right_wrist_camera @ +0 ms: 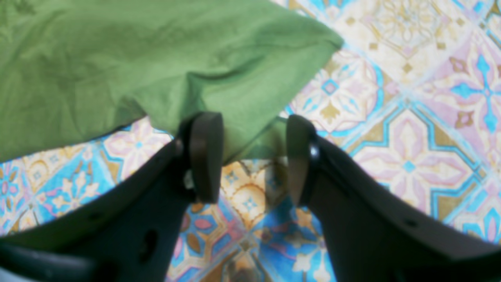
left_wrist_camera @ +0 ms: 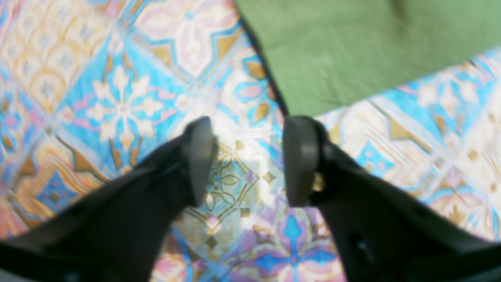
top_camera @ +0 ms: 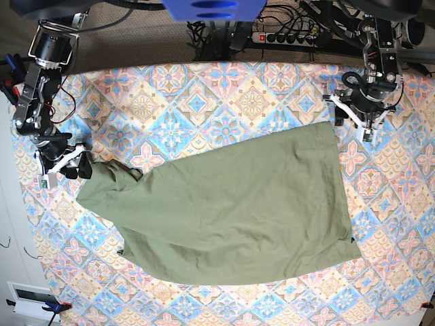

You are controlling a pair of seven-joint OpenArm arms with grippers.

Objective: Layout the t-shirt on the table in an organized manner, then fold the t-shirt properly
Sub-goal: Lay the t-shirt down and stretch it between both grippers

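The t-shirt (top_camera: 231, 210) lies spread across the middle of the bench (top_camera: 224, 88), a broad olive-green sheet running from the overhead view's left edge toward its right, soft wrinkles all over. One bunched end sits at the left of that view, just beside the right pincer (top_camera: 76, 165); the squarer end reaches up toward the left pincer (top_camera: 355, 119) at the upper right.

Right wrist view: the right pincer (right_wrist_camera: 252, 156) is released, jaws standing apart with patterned cloth showing between them. A fold of the shirt (right_wrist_camera: 156, 66) dips down toward the gap, its edge lying just at the fingertips (right_wrist_camera: 205, 156), but the jaws are not closed on it.

Left wrist view: the left pincer (left_wrist_camera: 248, 160) is released too, jaws spread over bare bench (left_wrist_camera: 117, 98). A corner of the shirt (left_wrist_camera: 352, 51) lies just ahead of the right-hand fingertip, close but apart from it. Nothing sits between the jaws but the tile pattern.

Overhead, both arms hang at opposite ends of the garment, each near its own shirt edge. Along the top of that view, cables and a power strip (top_camera: 292, 37) lie beyond the bench.
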